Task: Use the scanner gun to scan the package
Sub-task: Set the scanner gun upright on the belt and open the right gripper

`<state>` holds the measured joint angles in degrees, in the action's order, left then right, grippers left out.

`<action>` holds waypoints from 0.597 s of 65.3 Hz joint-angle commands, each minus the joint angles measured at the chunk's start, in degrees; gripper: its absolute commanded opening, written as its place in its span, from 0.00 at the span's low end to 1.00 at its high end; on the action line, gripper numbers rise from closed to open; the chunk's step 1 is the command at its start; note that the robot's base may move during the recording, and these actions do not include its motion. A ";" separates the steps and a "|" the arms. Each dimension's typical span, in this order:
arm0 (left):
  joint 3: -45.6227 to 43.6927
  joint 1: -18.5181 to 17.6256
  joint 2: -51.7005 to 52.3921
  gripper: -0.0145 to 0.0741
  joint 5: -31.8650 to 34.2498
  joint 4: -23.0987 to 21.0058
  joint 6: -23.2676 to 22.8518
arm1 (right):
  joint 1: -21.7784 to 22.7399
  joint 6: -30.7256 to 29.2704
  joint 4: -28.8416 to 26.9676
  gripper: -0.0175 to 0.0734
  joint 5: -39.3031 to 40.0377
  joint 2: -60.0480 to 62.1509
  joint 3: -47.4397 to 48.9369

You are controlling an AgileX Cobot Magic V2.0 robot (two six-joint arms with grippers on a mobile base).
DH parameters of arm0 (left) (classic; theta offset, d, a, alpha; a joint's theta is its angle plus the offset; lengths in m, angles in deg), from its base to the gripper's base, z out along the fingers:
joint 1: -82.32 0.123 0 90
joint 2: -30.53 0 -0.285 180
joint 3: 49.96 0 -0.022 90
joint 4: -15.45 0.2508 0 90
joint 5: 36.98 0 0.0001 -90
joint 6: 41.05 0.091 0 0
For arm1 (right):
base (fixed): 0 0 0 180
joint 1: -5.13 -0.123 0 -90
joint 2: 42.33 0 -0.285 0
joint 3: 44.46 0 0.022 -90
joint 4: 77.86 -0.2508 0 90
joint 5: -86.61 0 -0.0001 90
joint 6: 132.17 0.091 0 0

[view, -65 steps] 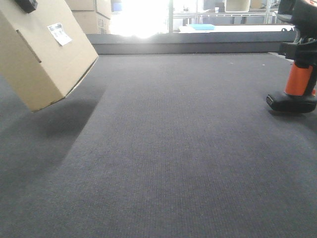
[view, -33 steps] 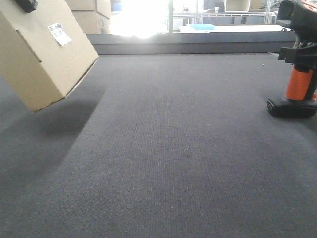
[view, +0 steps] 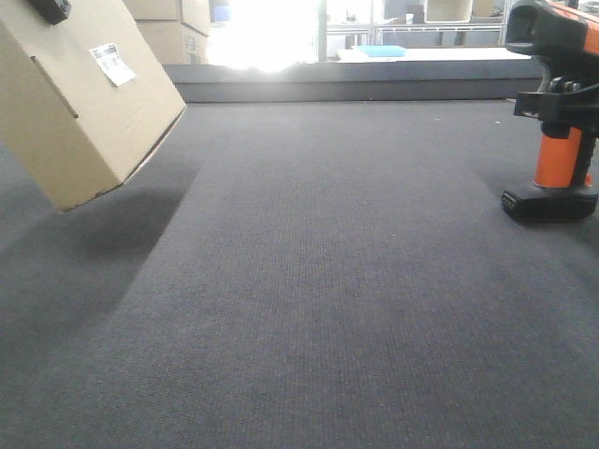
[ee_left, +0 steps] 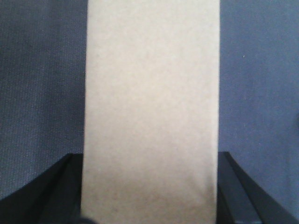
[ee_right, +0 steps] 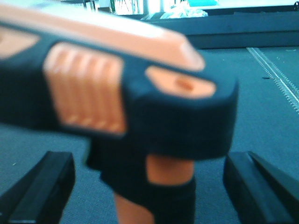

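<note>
With left gripper (ee_left: 149, 196) closed on the tan package (view: 84, 103), holds it tilted and clear of the grey mat (view: 328, 281) at 10 o'clock in the front view, white barcode label (view: 112, 64) on the upper face. Straddles the scanner gun (view: 559, 161) with right gripper (ee_right: 149, 186) at 3 o'clock, black base on the mat. Cannot tell whether those fingers (ee_right: 42, 186) press the orange handle.

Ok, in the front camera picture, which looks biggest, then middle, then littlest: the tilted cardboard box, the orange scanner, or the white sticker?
1. The package: biggest, though it is near the camera and partly cut off.
2. The scanner gun: middle.
3. The white label on the package: smallest.
</note>
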<state>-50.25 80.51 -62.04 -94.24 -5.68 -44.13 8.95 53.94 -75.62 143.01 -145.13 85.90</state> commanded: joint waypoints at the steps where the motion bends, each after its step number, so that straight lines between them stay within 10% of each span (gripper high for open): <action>1: -0.66 -0.24 0.39 0.36 1.10 -0.63 0.13 | 0.15 0.06 0.21 0.82 0.56 0.29 0.24; 39: -0.66 -0.24 0.39 0.36 1.10 -0.63 0.13 | 0.15 0.06 2.06 0.82 0.47 1.99 -3.71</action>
<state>-50.25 80.51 -62.04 -94.24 -5.68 -44.13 8.95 53.94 -74.30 141.47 -144.51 83.90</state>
